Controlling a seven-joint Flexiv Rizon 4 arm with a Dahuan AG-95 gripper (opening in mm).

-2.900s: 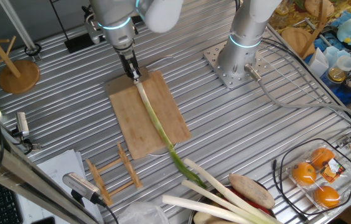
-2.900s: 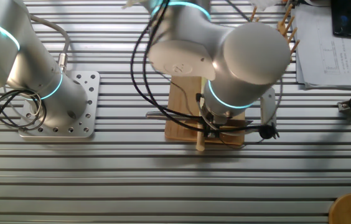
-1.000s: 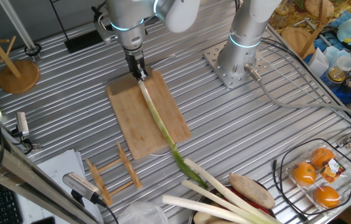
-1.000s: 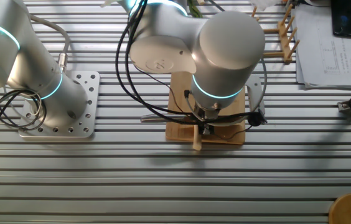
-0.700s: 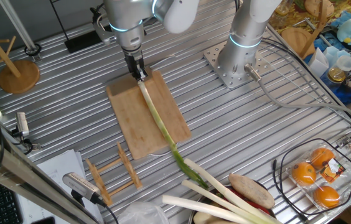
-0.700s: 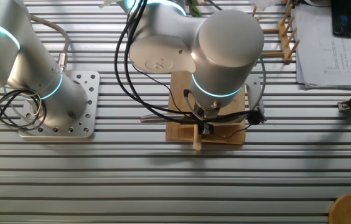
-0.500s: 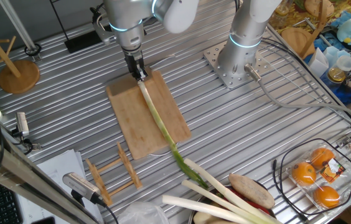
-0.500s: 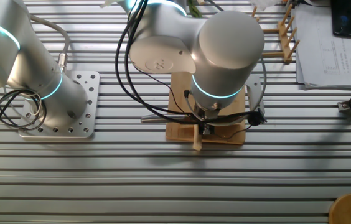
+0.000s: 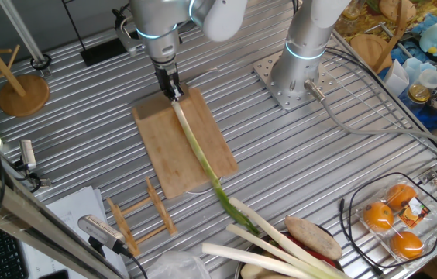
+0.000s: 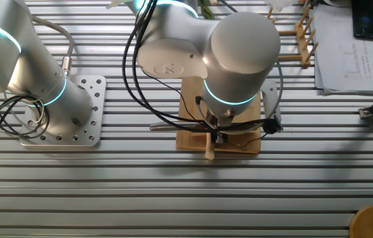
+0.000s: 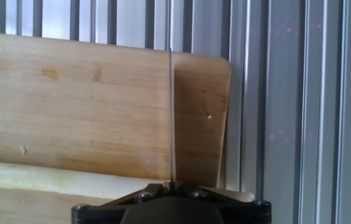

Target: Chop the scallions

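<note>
Scallion [image 9: 195,149]: one, uncut. It lies lengthwise on the board [image 9: 156,143], pale root end at the far edge under the claw, green leaf tip running off the near edge toward the leeks. Placed so, the firm white part rests on wood where a blade can bear down on it. In the other fixed view its pale end [image 10: 208,150] pokes just past the board edge.

Board: one, wooden, flat on the ribbed bench [image 9: 319,163].

Claw [image 9: 172,91]: one, at the scallion's root end, above the board's far edge. In the hand view a thin blade [image 11: 171,112] stands edge-on, straight down from the claw across the scallion [image 11: 57,177]; judged to be the cutting tool, set crosswise for a slice near the end. The claw appears pressed together on this blade, though the fingers themselves are hidden by the mount.

Arms: two seen; the second [image 9: 304,46] stands idle on its plate beside the board.

Leeks [image 9: 269,244]: at least three thick pale stalks, near edge of bench, apart from the work.

Racks: one small wooden rack [image 9: 141,217] beside the board.

Oranges [image 9: 389,225]: three, in a clear plastic pack, well apart.

Cut pieces: none visible.
</note>
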